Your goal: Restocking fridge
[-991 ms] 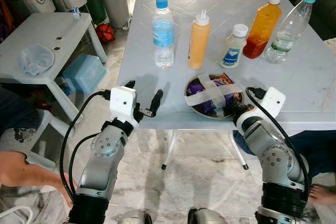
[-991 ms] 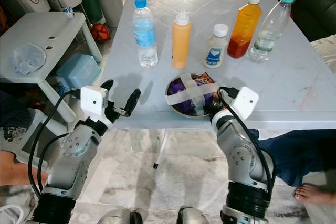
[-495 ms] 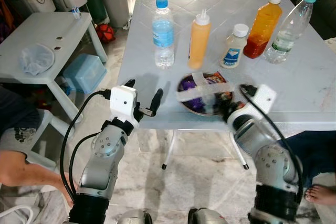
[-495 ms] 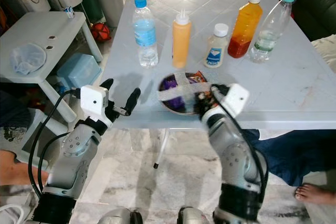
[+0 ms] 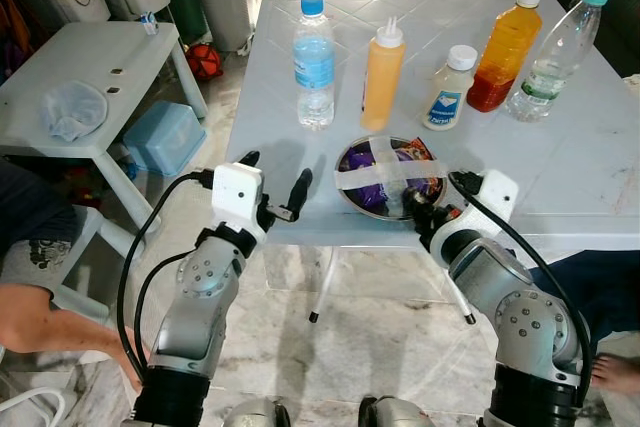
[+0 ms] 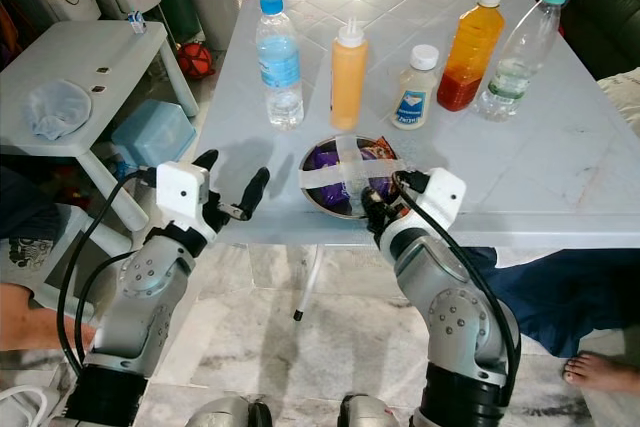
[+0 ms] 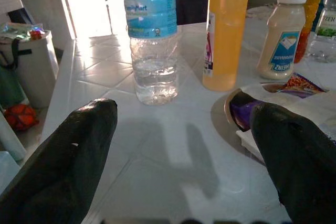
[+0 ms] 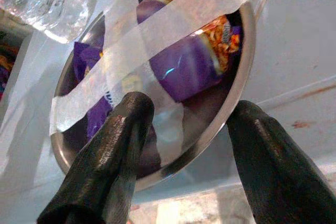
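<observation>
Between the open right gripper's (image 8: 184, 145) fingers, the taped bowl's (image 8: 239, 77) rim.

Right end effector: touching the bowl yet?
Cannot tell. In the right wrist view the right end effector straddles the bowl rim, one finger inside, but contact isn't plain.

Round shiny metal bowl (image 8: 231, 103), crossed with matt white paper-like tape strips (image 8: 173, 14) over glossy purple foil snack packets (image 8: 184, 66). White tiled desk (image 5: 590, 147) smooth, slight sheen; clear plastic water bottle (image 7: 152, 40) glossy. Right claw (image 8: 184, 166) fingers (image 8: 113, 150) matt black, rubbery.
</observation>
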Controlling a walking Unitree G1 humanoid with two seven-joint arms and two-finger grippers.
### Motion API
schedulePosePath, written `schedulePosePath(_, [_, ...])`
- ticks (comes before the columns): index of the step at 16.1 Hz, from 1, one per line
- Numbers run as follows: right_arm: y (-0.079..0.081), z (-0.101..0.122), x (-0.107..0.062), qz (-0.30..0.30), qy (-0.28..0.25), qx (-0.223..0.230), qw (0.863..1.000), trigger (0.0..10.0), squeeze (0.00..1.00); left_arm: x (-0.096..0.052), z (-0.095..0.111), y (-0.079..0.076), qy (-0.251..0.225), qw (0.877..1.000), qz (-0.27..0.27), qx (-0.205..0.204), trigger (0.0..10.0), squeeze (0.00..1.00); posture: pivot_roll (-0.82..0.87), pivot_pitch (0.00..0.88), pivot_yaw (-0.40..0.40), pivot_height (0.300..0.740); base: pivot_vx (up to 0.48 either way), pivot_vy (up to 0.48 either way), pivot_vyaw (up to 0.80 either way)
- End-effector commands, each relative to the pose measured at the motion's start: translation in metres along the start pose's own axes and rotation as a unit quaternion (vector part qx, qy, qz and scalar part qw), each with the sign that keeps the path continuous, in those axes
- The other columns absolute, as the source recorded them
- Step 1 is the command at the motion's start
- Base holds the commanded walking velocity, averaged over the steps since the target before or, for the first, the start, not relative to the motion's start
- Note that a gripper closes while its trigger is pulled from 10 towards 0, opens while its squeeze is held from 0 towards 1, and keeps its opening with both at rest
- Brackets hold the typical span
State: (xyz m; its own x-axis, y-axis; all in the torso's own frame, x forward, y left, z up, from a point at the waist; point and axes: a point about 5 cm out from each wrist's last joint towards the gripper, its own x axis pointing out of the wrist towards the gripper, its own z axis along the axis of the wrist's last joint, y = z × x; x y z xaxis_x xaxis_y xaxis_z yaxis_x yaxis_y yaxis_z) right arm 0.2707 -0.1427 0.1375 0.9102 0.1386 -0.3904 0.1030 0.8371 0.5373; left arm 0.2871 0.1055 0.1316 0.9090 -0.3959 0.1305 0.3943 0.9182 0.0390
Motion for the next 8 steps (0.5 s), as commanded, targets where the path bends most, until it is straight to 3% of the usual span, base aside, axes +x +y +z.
schedulePosePath(1, [0.013,-0.013,0.003,0.032,0.024,0.028,0.999,10.0,0.00,0.001,0.000,0.000,-0.002,1.000,0.002,0.001,10.0,0.00,-0.01,0.065,0.061,0.740,0.000,0.000,0.00])
schedulePosePath(7, [0.018,-0.023,0.015,0.052,0.059,0.104,0.991,10.0,0.00,0.000,0.000,0.000,-0.003,1.000,0.003,0.003,10.0,0.00,0.00,0.062,0.057,0.740,0.000,0.000,0.00])
schedulePosePath(8, [0.016,-0.026,0.017,0.046,0.064,0.110,0.991,9.4,0.00,0.000,0.000,-0.001,-0.002,1.000,0.001,0.002,10.0,0.00,0.00,0.062,0.056,0.740,0.000,0.000,0.00])
